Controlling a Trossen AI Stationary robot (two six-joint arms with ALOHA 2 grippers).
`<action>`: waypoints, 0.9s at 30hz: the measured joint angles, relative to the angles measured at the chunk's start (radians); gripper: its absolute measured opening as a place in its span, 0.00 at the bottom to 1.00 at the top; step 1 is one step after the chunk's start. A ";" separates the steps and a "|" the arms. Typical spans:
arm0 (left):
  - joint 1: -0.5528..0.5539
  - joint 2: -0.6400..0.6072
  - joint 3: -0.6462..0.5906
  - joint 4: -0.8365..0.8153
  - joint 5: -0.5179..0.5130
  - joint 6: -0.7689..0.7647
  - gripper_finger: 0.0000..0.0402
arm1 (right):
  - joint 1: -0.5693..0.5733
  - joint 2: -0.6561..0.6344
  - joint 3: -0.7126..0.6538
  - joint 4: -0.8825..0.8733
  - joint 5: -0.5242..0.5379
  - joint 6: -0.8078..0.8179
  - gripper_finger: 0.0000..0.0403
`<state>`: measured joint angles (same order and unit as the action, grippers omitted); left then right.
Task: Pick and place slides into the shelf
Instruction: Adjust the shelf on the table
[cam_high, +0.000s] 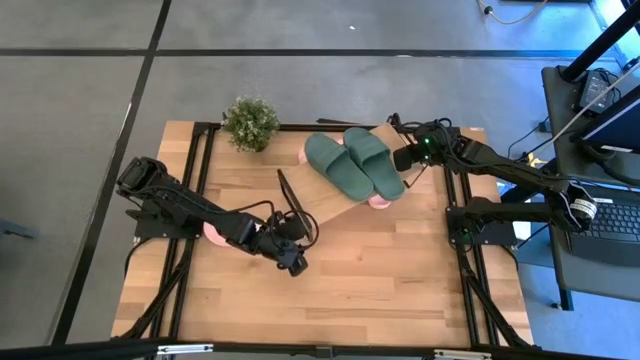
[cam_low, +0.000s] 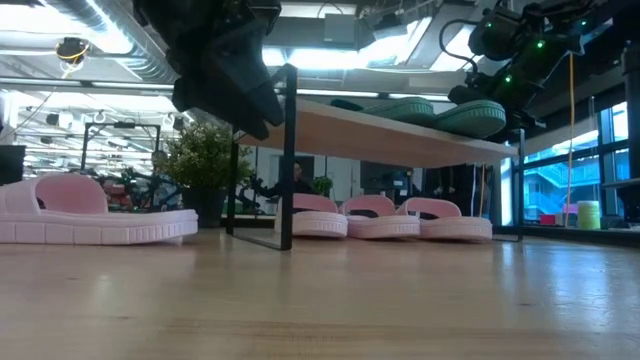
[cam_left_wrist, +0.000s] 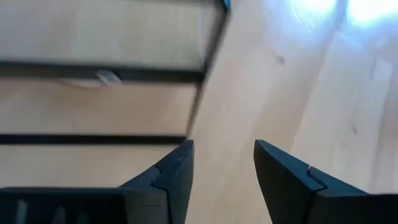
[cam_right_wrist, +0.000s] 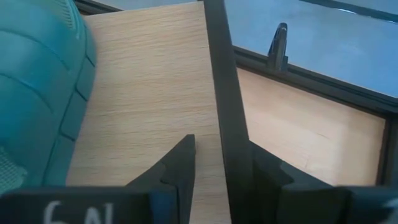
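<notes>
White "6A" marks the right end effector (cam_right_wrist: 214, 177); green slides (cam_high: 355, 162) beside it.

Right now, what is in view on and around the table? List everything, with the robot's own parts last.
green slides: two, dark green, side by side on the shelf's top board
pink slides: three, light pink, in a row on the table under the shelf
lone pink slide: one, light pink, on the table left of the shelf, partly under the left arm in the high view
shelf: one, light wood board on black legs, set at an angle mid-table
plant: one, green, at the table's back edge
table: one, light wood
left pincer: one, dark, open and empty, above the table in front of the shelf
right pincer: one, dark, at the shelf's right end beside the green slides
</notes>
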<state>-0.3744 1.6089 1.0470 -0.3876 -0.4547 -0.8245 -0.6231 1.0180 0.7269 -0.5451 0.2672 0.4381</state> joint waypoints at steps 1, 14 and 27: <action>-0.001 0.000 0.000 -0.004 0.029 -0.003 0.40 | 0.000 0.000 0.000 0.000 0.000 -0.001 0.27; -0.024 0.000 0.000 0.216 -0.066 0.188 0.40 | 0.000 0.000 0.000 0.000 0.000 -0.002 0.27; -0.014 0.002 0.000 0.150 -0.215 0.182 0.40 | 0.000 0.000 0.001 -0.010 -0.004 -0.001 0.27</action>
<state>-0.3885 1.6112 1.0470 -0.2374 -0.6696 -0.6428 -0.6235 1.0180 0.7276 -0.5549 0.2630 0.4374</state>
